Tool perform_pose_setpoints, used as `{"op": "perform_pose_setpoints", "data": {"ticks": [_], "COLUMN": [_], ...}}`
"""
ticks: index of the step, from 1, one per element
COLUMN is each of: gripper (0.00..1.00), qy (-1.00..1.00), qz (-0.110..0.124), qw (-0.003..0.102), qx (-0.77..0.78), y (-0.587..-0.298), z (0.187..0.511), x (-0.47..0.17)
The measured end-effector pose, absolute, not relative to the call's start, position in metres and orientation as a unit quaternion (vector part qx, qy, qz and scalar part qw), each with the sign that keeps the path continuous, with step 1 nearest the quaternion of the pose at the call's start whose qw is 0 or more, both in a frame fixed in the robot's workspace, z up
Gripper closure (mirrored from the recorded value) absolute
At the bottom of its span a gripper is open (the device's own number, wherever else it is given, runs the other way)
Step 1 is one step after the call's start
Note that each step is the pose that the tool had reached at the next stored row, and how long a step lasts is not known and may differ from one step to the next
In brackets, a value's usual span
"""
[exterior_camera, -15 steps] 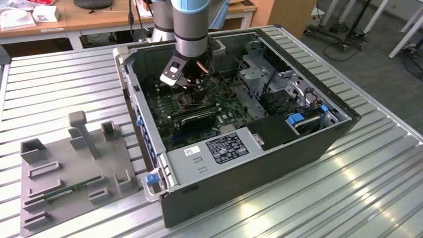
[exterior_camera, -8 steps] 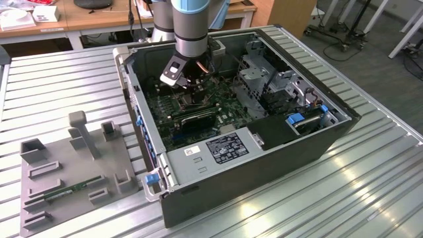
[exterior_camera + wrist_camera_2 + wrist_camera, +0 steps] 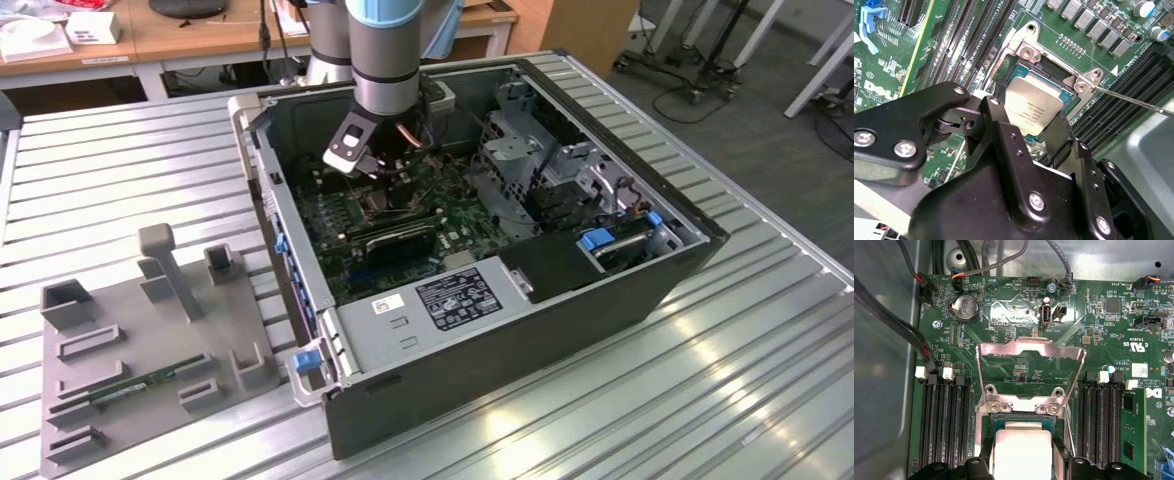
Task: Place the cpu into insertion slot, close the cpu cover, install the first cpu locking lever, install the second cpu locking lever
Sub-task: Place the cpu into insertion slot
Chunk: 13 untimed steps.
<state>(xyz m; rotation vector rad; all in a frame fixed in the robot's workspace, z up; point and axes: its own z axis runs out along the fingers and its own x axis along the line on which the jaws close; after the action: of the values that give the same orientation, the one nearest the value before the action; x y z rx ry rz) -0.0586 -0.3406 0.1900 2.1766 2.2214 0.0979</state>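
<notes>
one cpu (image 3: pixel 1031 102), a small square chip with a pale metal top, sits between the two black jaws, which have closed in on its opposite edges and appear to grip it. it is directly over the one insertion slot (image 3: pixel 1021 418), the dark square socket on the green motherboard (image 3: pixel 1094 325). whether the chip is fully seated or just above the socket cannot be told.

the one cpu cover (image 3: pixel 999 347), a silvery frame with a cut-out centre, stands hinged open on the far side of the socket, held by two hinge screws (image 3: pixel 995 406). one thin lever rod (image 3: pixel 1134 100) runs out from beside the socket and appears free. two banks of long black memory slots (image 3: pixel 946 425) flank the socket, one on each side.

the board lies in one open computer case (image 3: pixel 641 290) on the ribbed tabletop (image 3: pixel 761 390). at the exterior view's left is one grey fixture tray (image 3: pixel 147 440) holding one green memory stick (image 3: pixel 140 382).

risks, as a judgement: if the chip is tilted or turned the wrong way when let go, it could bend the socket's pins or sit proud, so the cover would not shut. a slipping grip would drop it askew. the jaws are close to the memory slots and the open cover, and could knock them.
</notes>
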Motion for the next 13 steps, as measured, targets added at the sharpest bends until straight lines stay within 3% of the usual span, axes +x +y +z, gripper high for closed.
{"op": "perform_pose_setpoints", "data": {"ticks": [13], "gripper": [0.46], "qy": [0.711], "qz": [0.031], "qw": [0.015], "qx": [0.702], "y": [-0.3406], "z": [0.1899], "x": [-0.0583]}}
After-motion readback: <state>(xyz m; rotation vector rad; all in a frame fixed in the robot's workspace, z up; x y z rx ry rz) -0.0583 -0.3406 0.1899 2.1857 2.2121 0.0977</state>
